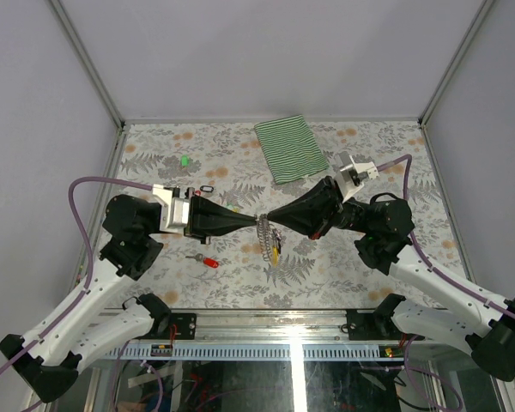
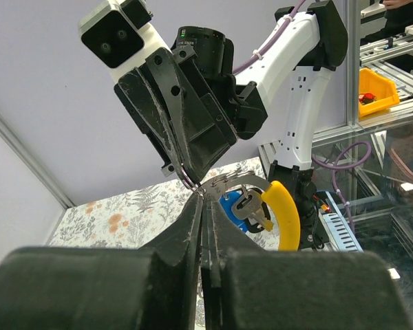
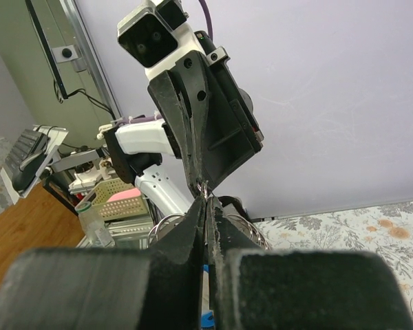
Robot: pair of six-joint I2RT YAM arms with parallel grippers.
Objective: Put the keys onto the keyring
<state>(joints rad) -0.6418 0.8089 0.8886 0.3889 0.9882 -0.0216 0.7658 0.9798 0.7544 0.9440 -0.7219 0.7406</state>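
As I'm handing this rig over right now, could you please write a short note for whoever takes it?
Left tool and right tool: both shut, tips meeting on the keyring, held above the table.
Done: yellow key and blue key hang from the ring.
Left: red key, black key and green key lie loose on the table's left half.

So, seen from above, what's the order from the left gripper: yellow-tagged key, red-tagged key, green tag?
1. Yellow-tagged key, hanging just by the left gripper.
2. Red-tagged key, lying nearer the front, leftward.
3. Green tag, far back left.
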